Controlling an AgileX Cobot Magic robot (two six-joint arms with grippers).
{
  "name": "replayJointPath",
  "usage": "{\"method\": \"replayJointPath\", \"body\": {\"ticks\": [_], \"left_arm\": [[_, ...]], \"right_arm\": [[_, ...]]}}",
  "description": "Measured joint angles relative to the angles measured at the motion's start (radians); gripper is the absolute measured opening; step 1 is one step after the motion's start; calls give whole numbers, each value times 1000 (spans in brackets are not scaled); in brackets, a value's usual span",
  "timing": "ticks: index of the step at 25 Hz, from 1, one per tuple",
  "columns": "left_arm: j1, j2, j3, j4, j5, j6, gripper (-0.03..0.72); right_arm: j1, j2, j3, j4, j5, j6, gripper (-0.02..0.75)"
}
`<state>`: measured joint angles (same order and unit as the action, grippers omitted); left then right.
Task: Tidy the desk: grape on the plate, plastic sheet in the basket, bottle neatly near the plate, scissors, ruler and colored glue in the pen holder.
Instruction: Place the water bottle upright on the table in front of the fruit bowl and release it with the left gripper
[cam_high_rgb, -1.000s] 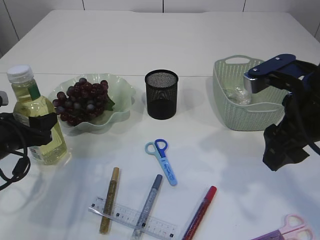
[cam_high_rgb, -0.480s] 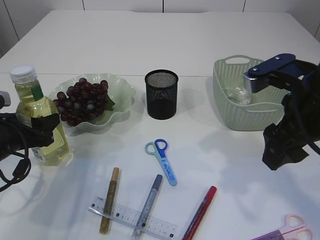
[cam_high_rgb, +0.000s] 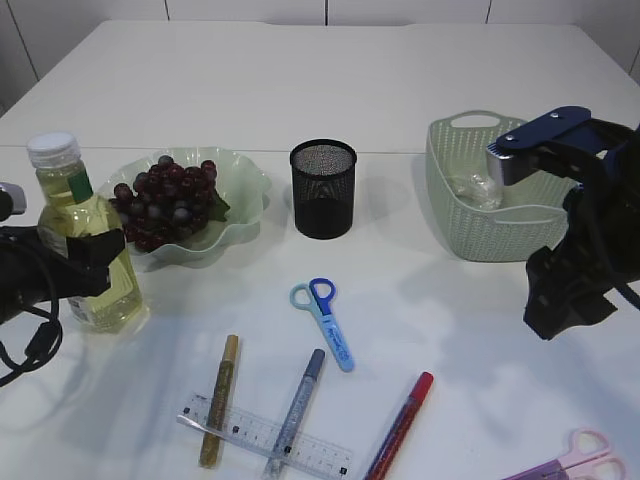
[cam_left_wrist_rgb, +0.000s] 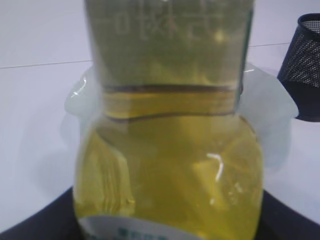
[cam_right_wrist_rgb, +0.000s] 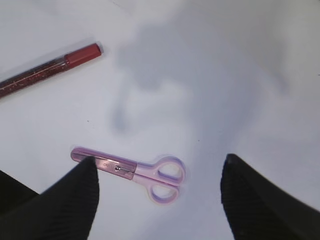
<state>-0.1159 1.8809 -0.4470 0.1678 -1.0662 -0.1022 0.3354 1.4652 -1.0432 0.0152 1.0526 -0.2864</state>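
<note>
My left gripper (cam_high_rgb: 88, 262) is shut on the bottle (cam_high_rgb: 85, 240), a clear one with yellow liquid and a white cap, held upright just left of the plate (cam_high_rgb: 245, 185). The bottle (cam_left_wrist_rgb: 167, 150) fills the left wrist view. The grape (cam_high_rgb: 165, 205) bunch lies on the plate. The black mesh pen holder (cam_high_rgb: 323, 190) stands mid-table. The crumpled plastic sheet (cam_high_rgb: 475, 190) lies in the green basket (cam_high_rgb: 480, 240). Blue scissors (cam_high_rgb: 325, 320), a clear ruler (cam_high_rgb: 330, 458) and gold (cam_high_rgb: 218, 400), silver (cam_high_rgb: 297, 408) and red (cam_high_rgb: 402, 423) glue pens lie in front. My right gripper (cam_right_wrist_rgb: 160, 161) hangs open above pink scissors (cam_right_wrist_rgb: 145, 172).
The right arm (cam_high_rgb: 580, 250) stands in front of the basket, at the right edge of the table. The pink scissors (cam_high_rgb: 585, 455) lie at the front right corner. The silver and gold glue pens lie across the ruler. The red glue pen (cam_right_wrist_rgb: 47, 70) lies left of the pink scissors.
The left gripper has carried the bottle a little to the right, closer to the plate. The right arm has not moved.
</note>
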Motion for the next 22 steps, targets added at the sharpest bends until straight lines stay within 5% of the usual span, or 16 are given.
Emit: {"method": "replayJointPath", "body": {"ticks": [22], "left_arm": [[0,0,-2,21,-22,2,571]], "right_arm": [[0,0,0,0,-4,0,583]]}}
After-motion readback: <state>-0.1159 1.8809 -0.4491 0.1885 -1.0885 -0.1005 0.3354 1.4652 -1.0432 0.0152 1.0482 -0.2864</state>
